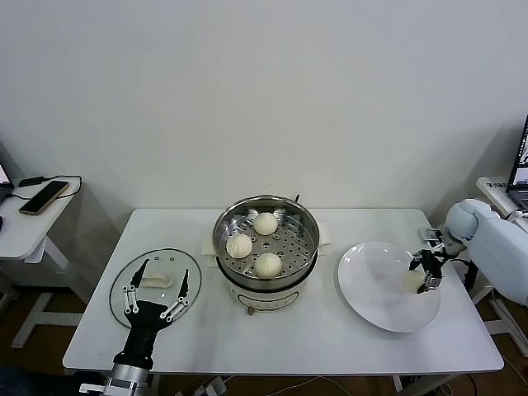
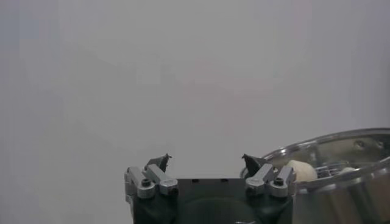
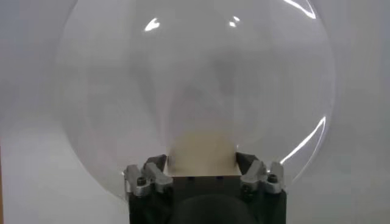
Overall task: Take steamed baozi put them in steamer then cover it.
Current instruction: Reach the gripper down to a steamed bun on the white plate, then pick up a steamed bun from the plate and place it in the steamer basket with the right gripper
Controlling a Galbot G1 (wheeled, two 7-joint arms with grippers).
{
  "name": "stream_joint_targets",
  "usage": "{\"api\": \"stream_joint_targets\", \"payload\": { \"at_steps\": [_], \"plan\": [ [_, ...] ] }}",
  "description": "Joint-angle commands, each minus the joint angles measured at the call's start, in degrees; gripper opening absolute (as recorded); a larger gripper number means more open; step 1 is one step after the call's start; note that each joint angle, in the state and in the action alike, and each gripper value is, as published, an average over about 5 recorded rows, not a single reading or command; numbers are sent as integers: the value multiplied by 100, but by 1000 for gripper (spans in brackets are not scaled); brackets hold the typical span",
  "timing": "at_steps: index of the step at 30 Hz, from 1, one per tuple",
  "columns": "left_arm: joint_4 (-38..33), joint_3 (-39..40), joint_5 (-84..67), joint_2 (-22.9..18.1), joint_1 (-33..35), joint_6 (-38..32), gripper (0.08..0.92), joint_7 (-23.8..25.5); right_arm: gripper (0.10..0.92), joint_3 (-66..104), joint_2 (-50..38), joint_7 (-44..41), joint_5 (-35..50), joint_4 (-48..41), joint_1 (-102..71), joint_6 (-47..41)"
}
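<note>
Nearest, the left gripper (image 1: 157,285) hovered spread over the cover (image 1: 155,286). Three steamed baozi (image 1: 267,265) sat in the steamer (image 1: 266,239); the right gripper (image 1: 427,271) had its open fingers around a fourth (image 3: 202,155) on the plate (image 1: 371,285).

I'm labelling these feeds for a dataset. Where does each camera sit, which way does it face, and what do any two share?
Head view: on the robot's head, looking forward and down at the table; both arms show, left end effector over the cover, right end effector at the plate.
Left wrist view: on the left wrist, facing past its open fingers to the steamer.
Right wrist view: on the right wrist, facing the plate, fingers around a baozi.
Shared: head and left wrist views both show the steamer.
</note>
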Motion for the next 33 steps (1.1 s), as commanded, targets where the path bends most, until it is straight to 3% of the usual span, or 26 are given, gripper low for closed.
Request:
{"api": "stream_joint_targets", "payload": {
  "at_steps": [1,9,18,26,33],
  "plan": [
    [6,26,-2,1,-24,13,823,2,673,-523,-243,-257,254,556,627,-113],
    [-22,61,1,14,-66,38,823,7,638,-2362,15,-1164,1531,1336,2799,-514],
    [-21,64,-1,54,-85,38,823,-4,630,-3999,1367,-1008,3636,1940,4628,-1297],
    [-32,91,-1,50,-83,37,823,-17,629,-4371,2567,-550,4139,1743,4615,-1597],
    [-23,69,-8,70,-70,18,823,-34,628,-4522,3094,-198,4162,1540,4238,-1711]
  ]
}}
